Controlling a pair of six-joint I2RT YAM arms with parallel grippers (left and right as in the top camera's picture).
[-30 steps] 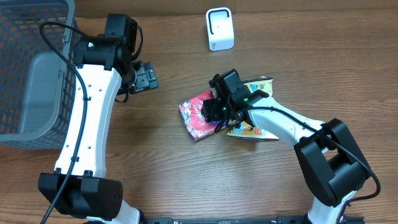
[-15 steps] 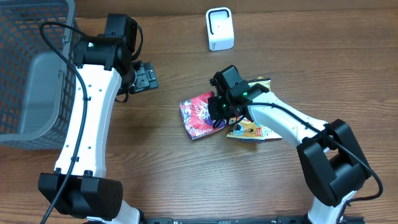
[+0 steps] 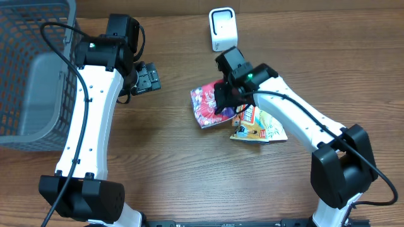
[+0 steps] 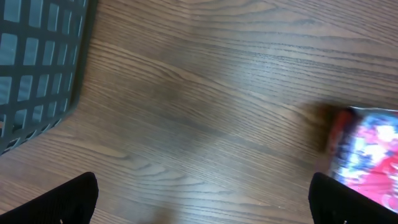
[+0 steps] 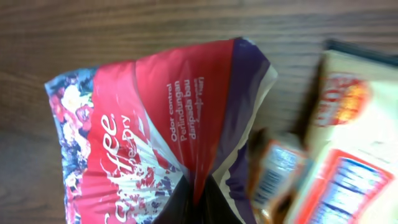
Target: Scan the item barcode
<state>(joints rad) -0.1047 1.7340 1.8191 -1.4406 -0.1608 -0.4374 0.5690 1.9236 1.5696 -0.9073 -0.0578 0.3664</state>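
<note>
My right gripper (image 3: 222, 104) (image 5: 199, 202) is shut on the edge of a red and purple packet (image 3: 205, 104) (image 5: 143, 124), which puckers where the jaws pinch it. The packet hangs above the wooden table, a little in front of the white barcode scanner (image 3: 223, 29) at the back. A yellow packet (image 3: 257, 126) (image 5: 354, 143) lies on the table under my right arm. My left gripper (image 3: 148, 79) (image 4: 202, 199) stands open and empty over bare wood, left of the red packet (image 4: 370, 155). I see no barcode on the red packet's visible face.
A grey mesh basket (image 3: 31, 69) (image 4: 37, 62) takes up the table's far left, close beside the left arm. The yellow packet shows a small red label near its edge.
My right gripper shut on the red packet and carried it up and toward the scanner, off the yellow packet. The left arm has not moved.
</note>
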